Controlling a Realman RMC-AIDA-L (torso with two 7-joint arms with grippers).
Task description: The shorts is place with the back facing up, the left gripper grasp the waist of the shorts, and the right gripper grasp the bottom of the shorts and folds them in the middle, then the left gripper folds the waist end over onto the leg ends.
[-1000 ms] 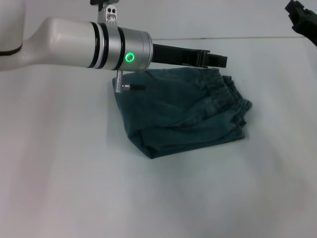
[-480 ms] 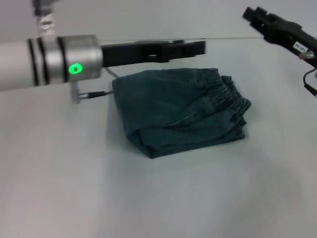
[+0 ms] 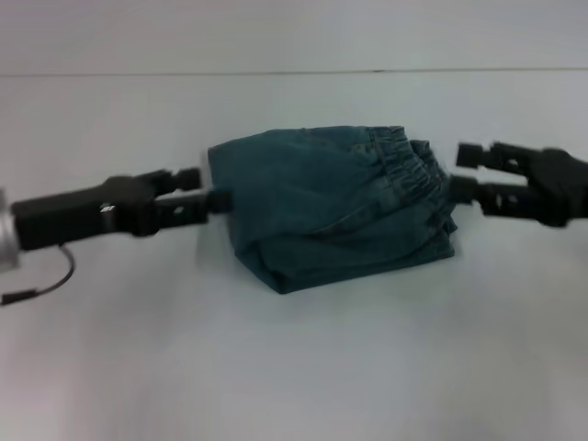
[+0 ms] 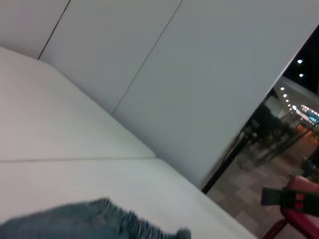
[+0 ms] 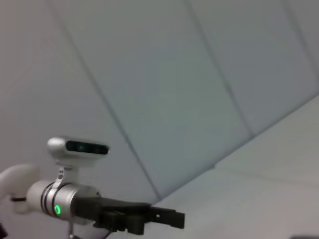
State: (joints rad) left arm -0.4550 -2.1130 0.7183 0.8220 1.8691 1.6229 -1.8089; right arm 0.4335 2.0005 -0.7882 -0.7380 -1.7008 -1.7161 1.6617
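The dark teal denim shorts (image 3: 335, 207) lie folded into a compact bundle at the middle of the white table, with the elastic waistband on top toward the right. My left gripper (image 3: 209, 186) hangs at the bundle's left edge, open and empty, its fingers spread just beside the cloth. At the right edge, by the waistband, my right gripper (image 3: 457, 171) is also open and holds nothing. An edge of the shorts (image 4: 94, 221) shows in the left wrist view. The right wrist view looks across at my left arm and its gripper (image 5: 164, 218).
The white table (image 3: 294, 367) spreads out on every side of the shorts, with its back edge meeting a pale wall. A loose black cable (image 3: 41, 285) hangs under my left arm.
My left arm has moved from above the back of the shorts over to their left side. My right arm came in from the upper right to their right edge.
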